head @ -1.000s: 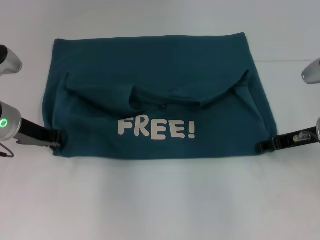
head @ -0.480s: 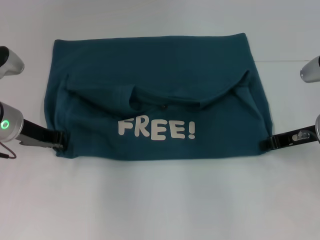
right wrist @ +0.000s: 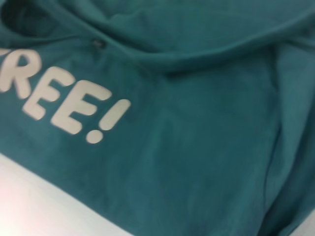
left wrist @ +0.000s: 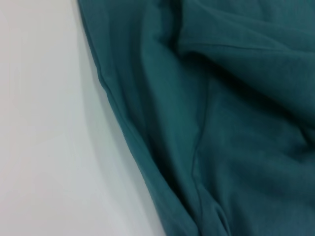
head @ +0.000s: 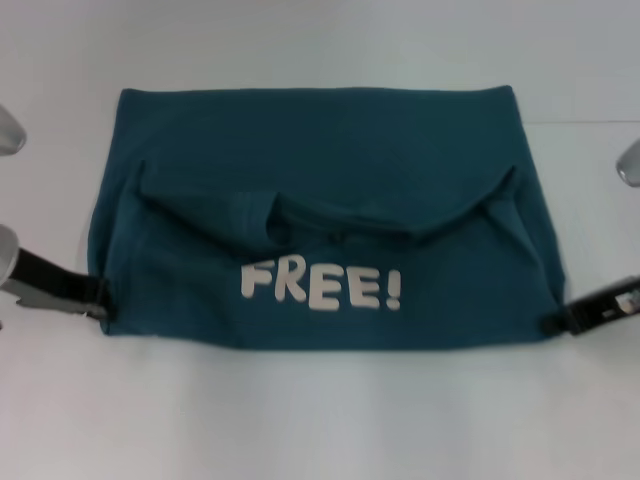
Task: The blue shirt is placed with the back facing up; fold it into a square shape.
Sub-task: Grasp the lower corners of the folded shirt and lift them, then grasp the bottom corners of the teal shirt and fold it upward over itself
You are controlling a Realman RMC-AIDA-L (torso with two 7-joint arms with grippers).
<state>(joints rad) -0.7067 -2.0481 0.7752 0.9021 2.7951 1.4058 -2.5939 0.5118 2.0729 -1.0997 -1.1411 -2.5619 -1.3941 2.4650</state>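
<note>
From the head view, the blue shirt lies folded into a wide rectangle on the white table, its near flap turned over so the pale "FREE!" lettering faces up and reads toward the robot, with the collar opening curving just above it. The left gripper comes in low from the robot's left and meets the shirt at its near left corner, its dark fingertips pinching the fabric edge. The right gripper reaches in from the robot's right and pinches the near right corner of the shirt in the same way. The shirt spans the whole space between the two grippers. In the left wrist view, the shirt fills most of the picture, its edge running slantwise across bare table, with a seam and soft folds visible; no fingers show. In the right wrist view, the shirt is seen close, with the letters across it, a fold above, and a strip of table at one corner.
</note>
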